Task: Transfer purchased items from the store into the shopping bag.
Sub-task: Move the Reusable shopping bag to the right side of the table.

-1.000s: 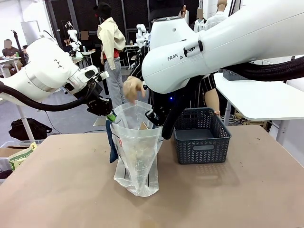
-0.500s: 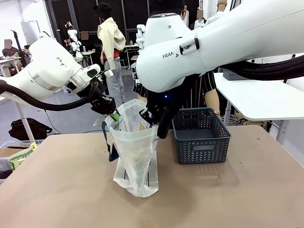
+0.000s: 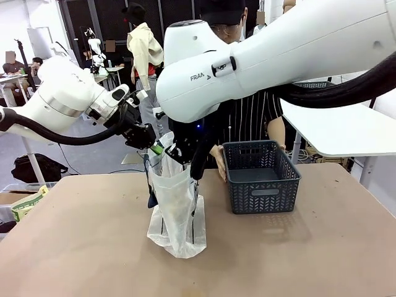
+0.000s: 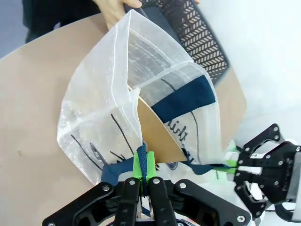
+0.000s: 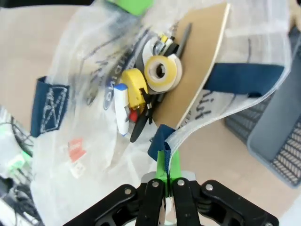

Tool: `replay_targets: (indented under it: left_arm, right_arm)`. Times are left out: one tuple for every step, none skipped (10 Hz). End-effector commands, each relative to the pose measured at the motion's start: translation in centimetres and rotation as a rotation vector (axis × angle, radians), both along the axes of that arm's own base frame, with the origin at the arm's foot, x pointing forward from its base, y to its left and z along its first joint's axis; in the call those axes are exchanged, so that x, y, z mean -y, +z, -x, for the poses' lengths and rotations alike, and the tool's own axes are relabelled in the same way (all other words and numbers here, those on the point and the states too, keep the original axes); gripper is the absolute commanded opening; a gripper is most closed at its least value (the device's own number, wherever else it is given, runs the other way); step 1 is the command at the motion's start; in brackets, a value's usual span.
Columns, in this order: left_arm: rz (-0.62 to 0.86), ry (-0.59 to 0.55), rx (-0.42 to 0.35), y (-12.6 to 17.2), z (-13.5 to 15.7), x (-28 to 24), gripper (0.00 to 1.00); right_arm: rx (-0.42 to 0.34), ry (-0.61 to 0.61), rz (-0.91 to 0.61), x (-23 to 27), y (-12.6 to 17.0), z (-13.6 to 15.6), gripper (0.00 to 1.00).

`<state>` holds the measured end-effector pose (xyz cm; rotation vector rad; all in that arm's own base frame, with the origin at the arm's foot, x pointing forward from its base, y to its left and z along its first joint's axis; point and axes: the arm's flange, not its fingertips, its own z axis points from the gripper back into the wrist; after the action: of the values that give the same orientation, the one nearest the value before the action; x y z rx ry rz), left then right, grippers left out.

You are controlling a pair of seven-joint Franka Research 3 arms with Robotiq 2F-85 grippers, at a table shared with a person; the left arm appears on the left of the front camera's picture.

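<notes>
Standing beside bag point(image 3: 176, 207): basket point(image 3: 262, 177), w/ person's hand point(image 3: 219, 162) between.

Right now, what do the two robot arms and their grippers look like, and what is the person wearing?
Both arms are glossy white with rounded housings; the right arm carries dark "FRAN" lettering, and thick black corrugated cable runs along the left arm. The left gripper and right gripper are black two-finger units with bright green pads. The person wears a black top with thin white vertical stripes and a black cap.
</notes>
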<state>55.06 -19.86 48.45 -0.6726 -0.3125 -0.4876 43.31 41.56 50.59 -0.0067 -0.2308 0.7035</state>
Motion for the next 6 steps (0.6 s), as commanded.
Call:
replay_targets:
  left_arm:
    - [0.048,-0.024,-0.004,0.2,-0.6,-0.6,0.0]
    - [0.065,-0.039,-0.004,0.2,-1.0,-0.7,0.0]
    - [0.086,-0.045,-0.014,0.1,-1.0,-0.7,0.0]
    - [0.117,-0.072,-0.036,-0.2,-1.2,-0.7,0.0]
    - [0.153,-0.09,-0.054,-0.5,-1.5,-0.8,0.0]
    - [0.172,-0.1,-0.067,-0.7,-1.7,-0.9,0.0]
  right_arm:
    - [-0.001,0.093,0.027,-1.1,0.2,-0.9,0.0]
    - [0.0,0.129,0.021,-1.7,0.1,-1.7,0.0]
    - [-0.003,0.179,0.004,-2.2,0.1,-1.9,0.0]
    - [-0.003,0.233,-0.003,-2.7,0.1,-1.7,0.0]
    - [-0.002,0.285,-0.008,-3.3,0.1,-1.7,0.0]
    - [0.0,0.346,-0.01,-3.7,-0.1,-1.7,0.0]
